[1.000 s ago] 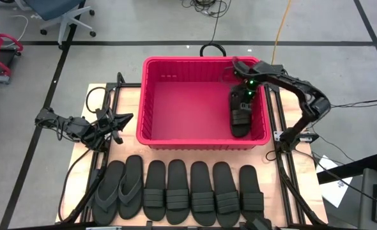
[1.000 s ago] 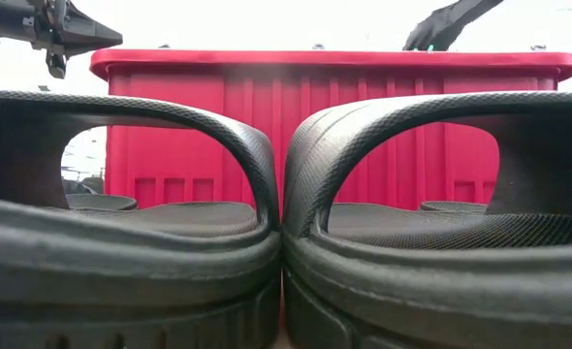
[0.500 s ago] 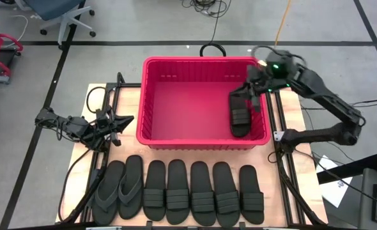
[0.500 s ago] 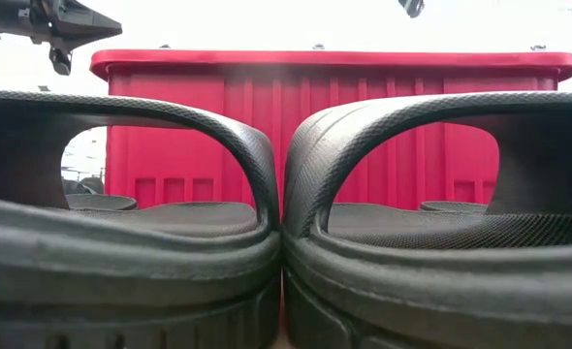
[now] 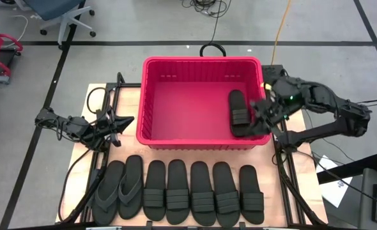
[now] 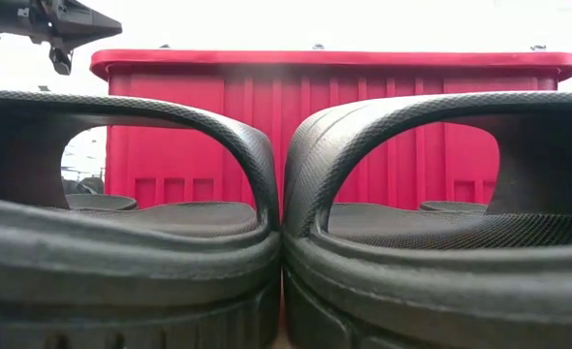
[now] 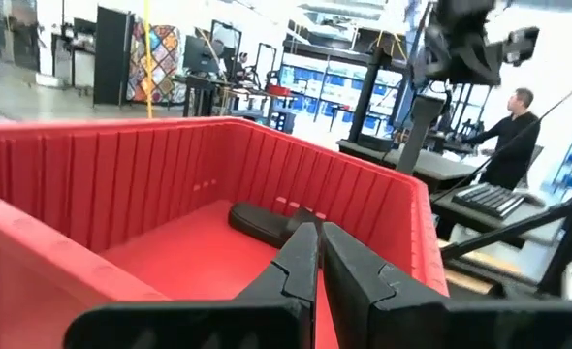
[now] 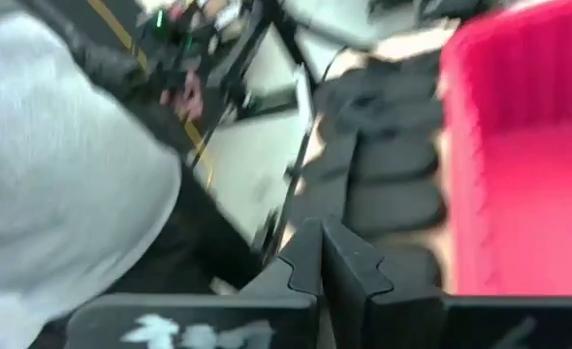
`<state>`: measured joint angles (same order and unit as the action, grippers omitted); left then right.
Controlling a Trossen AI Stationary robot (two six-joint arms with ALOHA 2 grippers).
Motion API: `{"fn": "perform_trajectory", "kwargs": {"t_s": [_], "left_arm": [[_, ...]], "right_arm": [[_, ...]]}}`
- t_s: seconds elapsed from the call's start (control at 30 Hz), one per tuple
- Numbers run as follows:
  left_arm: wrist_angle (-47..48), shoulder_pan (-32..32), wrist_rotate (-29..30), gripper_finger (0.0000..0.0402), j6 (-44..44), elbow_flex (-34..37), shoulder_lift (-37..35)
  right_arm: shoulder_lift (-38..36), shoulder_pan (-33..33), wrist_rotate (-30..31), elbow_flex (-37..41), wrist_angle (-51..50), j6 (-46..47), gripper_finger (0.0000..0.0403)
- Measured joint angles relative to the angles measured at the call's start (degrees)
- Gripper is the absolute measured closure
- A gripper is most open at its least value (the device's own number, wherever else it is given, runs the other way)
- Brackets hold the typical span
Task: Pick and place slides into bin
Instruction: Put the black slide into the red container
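The red bin stands at the table's middle. One black slide lies flat on the bin's floor along its right wall; the left wrist view shows this slide too. Several more slides lie side by side in a row along the near edge, two thong ones at its left end. My right gripper is shut and holds nothing, above the bin's right rim near its near corner. Left of the bin, my left gripper is shut and holds nothing, pointing at the bin's left wall.
Dark rails run along both sides of the table. In the low view two slides fill the foreground before the bin's near wall. A person stands at a desk beyond the table's right side.
My right gripper has risen out of the bin, away from the slide, and swung toward the table's right and near edges, to above the bin's right rim. The slide stays lying on the bin's floor.
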<state>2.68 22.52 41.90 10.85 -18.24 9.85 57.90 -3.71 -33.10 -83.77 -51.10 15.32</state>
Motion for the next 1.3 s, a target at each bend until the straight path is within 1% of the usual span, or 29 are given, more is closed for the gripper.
{"fn": "perform_trajectory", "kwargs": {"t_s": [0.17,0.3,0.47,0.57,0.67,0.77,0.83,0.9,0.97,1.03,1.13,1.2,1.3], "left_arm": [[-0.51,0.00,0.10,0.0382,9.80,0.00,0.00],[-2.57,0.00,0.09,0.0382,15.47,0.00,0.00],[-7.05,0.00,0.14,0.0382,17.82,0.00,0.03],[-8.49,0.00,1.78,0.0382,17.91,0.02,0.47],[-11.84,0.00,2.02,0.0382,17.90,0.02,1.24],[-15.22,0.00,0.75,0.0382,15.47,0.02,2.30],[-17.51,0.00,-0.33,0.0382,12.95,0.02,3.14],[-19.72,0.00,-2.88,0.0382,9.13,0.02,4.36],[-22.05,0.00,-7.51,0.0383,5.04,-0.35,5.87],[-22.15,0.17,-11.27,0.0383,2.87,-2.52,8.22],[-17.00,1.14,-15.57,0.0383,0.37,-8.42,12.88],[-10.53,2.29,-17.86,0.0383,-1.37,-13.72,16.68],[0.43,4.40,-18.77,0.0383,-4.74,-22.09,22.29]], "right_arm": [[0.07,6.57,0.28,0.04,-12.52,-3.71,0.0403],[0.07,11.76,0.50,0.04,-17.82,-6.04,0.0403],[-0.05,18.95,0.23,0.05,-24.20,-7.53,0.0403],[-0.39,22.94,3.14,0.36,-25.75,-9.01,0.0403],[-0.93,26.03,4.85,2.14,-21.86,-8.34,0.0403],[-0.83,28.88,4.92,4.23,-14.36,-4.38,0.0403],[-0.73,31.25,6.93,5.61,-9.70,-1.62,0.0403],[-0.55,33.94,10.03,7.27,-6.48,0.49,0.0403],[-0.03,36.34,13.63,9.14,-5.57,3.20,0.0403],[0.46,38.12,16.77,11.36,-4.24,6.39,0.0403],[0.52,39.81,19.94,15.79,1.58,11.13,0.0403],[0.54,40.34,21.04,19.20,6.92,12.86,0.0403],[0.65,40.93,22.48,23.94,14.42,16.59,0.0403]]}}
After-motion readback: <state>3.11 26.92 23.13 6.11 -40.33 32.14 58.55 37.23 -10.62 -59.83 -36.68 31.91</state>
